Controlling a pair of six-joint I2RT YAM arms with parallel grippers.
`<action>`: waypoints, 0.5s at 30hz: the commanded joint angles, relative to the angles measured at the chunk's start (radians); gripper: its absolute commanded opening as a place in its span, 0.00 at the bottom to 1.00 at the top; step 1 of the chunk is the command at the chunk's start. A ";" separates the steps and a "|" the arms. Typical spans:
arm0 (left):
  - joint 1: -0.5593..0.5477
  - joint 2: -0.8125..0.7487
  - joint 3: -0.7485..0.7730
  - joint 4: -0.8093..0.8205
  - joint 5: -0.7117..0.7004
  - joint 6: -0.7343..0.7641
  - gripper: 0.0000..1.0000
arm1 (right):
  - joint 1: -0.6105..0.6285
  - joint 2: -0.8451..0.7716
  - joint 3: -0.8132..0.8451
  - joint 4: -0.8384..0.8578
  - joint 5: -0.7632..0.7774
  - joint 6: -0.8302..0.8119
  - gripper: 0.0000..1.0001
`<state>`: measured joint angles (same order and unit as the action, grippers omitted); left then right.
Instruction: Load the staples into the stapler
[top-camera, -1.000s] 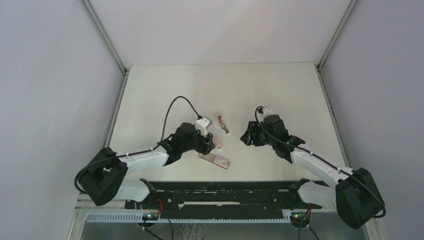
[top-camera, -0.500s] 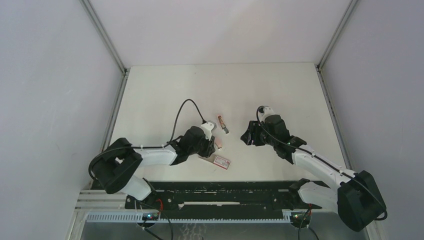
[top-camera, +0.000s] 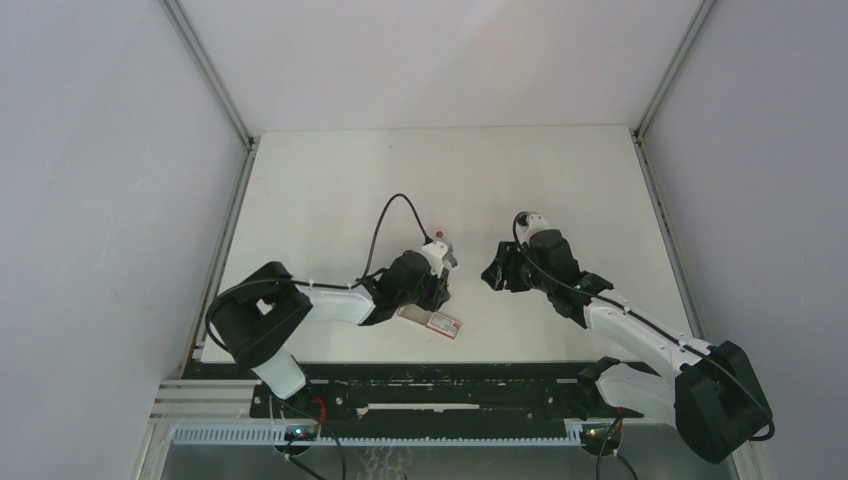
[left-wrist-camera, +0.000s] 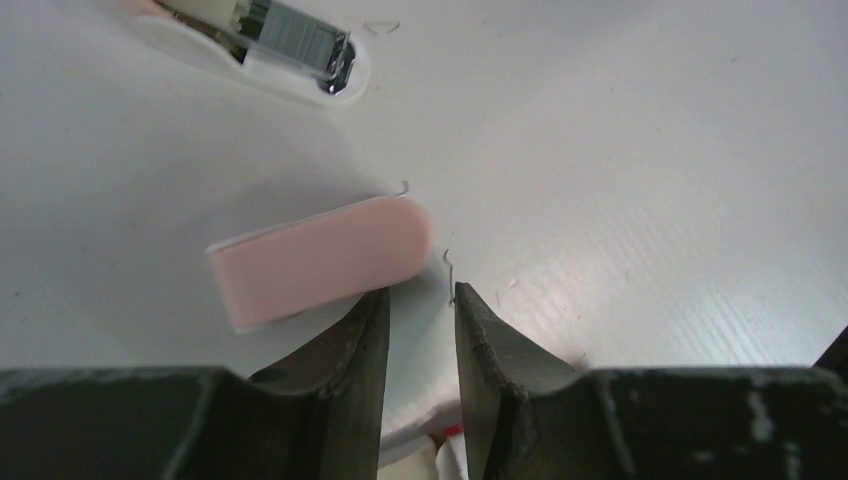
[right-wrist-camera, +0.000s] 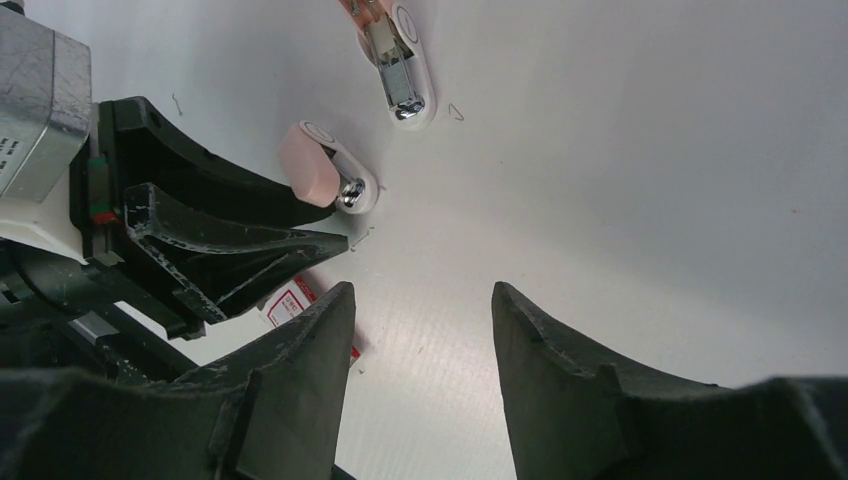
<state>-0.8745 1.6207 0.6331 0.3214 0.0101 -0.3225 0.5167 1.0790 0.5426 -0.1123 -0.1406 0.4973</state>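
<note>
The table is a white sheet, finely ribbed, with a soft sheen at the lower right of the left wrist view. The pink block is smooth matt plastic on a white base. The stapler, upper left, combines glossy white plastic with bright metal. The left gripper has black, matt, rough, scuffed fingers. The staples pack looks like printed card.

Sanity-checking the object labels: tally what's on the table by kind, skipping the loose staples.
Staplers: 2
Staple box: 1
Total: 3
</note>
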 joint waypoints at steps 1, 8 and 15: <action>-0.021 0.053 0.051 0.078 -0.029 -0.053 0.34 | -0.003 -0.024 0.000 0.021 -0.008 0.009 0.53; -0.021 0.077 0.100 0.107 -0.035 -0.027 0.35 | -0.002 -0.038 0.000 0.006 -0.006 0.009 0.53; -0.027 -0.144 0.047 0.075 0.116 0.065 0.48 | -0.003 -0.076 0.000 -0.017 0.003 -0.010 0.54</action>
<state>-0.8959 1.6440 0.6876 0.3794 0.0296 -0.3290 0.5167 1.0458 0.5415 -0.1337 -0.1398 0.4961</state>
